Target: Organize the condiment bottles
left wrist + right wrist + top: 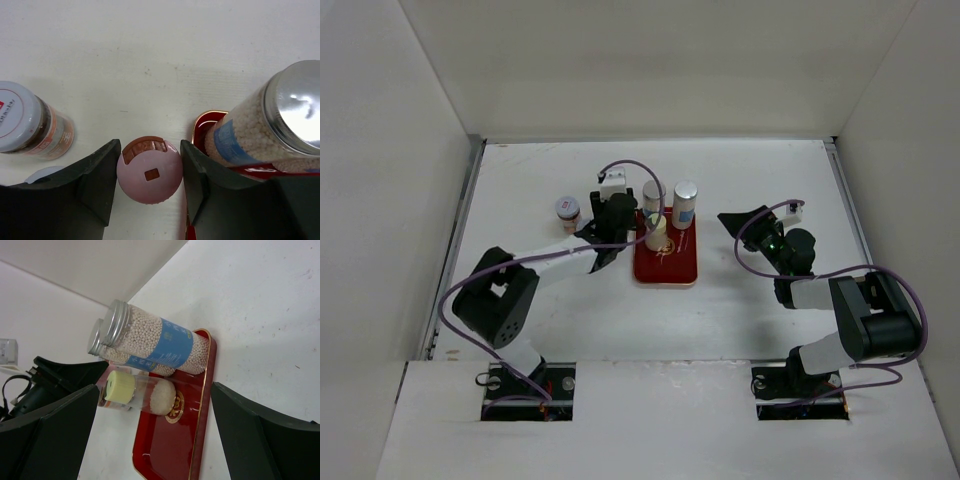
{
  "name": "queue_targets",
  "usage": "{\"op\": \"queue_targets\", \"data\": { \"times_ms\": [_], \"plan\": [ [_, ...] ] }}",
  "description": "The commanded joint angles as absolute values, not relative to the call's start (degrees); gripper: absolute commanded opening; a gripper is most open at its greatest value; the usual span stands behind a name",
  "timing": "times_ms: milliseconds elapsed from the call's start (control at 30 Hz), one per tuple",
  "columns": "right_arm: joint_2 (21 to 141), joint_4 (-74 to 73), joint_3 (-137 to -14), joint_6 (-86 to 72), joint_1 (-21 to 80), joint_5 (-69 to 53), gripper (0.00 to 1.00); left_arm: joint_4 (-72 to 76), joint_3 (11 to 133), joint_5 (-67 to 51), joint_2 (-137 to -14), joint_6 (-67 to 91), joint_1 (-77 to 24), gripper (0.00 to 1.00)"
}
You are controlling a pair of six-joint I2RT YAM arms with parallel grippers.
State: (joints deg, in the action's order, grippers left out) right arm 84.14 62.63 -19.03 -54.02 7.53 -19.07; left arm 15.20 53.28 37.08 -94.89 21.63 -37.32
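Left pincer [150,145]: your dark fingers [100,185] sit against both sides of the pink-lidded jar [150,172]. They seem to pinch it, though the contact is hard to judge.
Pink-lidded jar: upright on the table [150,60], just left of the red tray [204,125]. It has a round pink lid with a brown flap.
Right pincer [757,220]: spread wide, holding nothing, to the right of the tray.
Tall jars [160,340]: two, with silver caps, blue labels and white beads, standing together at the tray's far end.
Yellow-lidded jar [135,392]: on the tray, in front of the tall jars.
White-lidded jar [25,125]: on the table, to the left of your left pincer.
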Motion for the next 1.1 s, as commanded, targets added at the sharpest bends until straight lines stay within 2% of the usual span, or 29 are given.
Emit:
{"op": "queue_targets", "data": {
  "times_ms": [0, 200, 300, 567, 1067],
  "plan": [
    [84.55, 67.68, -20.65, -54.49, 7.69, -19.95, 1.0, 18.54, 51.86, 37.97, -84.31, 21.71, -38.53, 0.27],
    [84.64, 67.76, -20.83, -54.49, 7.69, -20.04, 1.0, 17.76, 47.9, 39.11, -68.31, 20.74, -42.83, 0.27],
    [84.64, 67.76, -20.83, -54.4, 7.69, -19.69, 1.0, 17.58, 48.77, 38.76, -66.18, 20.74, -47.57, 0.27],
    [84.11, 67.94, -20.3, -54.58, 7.43, -20.04, 1.0, 21.08, 58.09, 38.76, -80.66, 18.37, -58.4, 0.27],
    [83.58, 68.2, -19.86, -54.93, 7.16, -20.04, 1.0, 27.24, 65.48, 38.5, -100.8, 14.77, -57.09, 0.28]
  ]
}}
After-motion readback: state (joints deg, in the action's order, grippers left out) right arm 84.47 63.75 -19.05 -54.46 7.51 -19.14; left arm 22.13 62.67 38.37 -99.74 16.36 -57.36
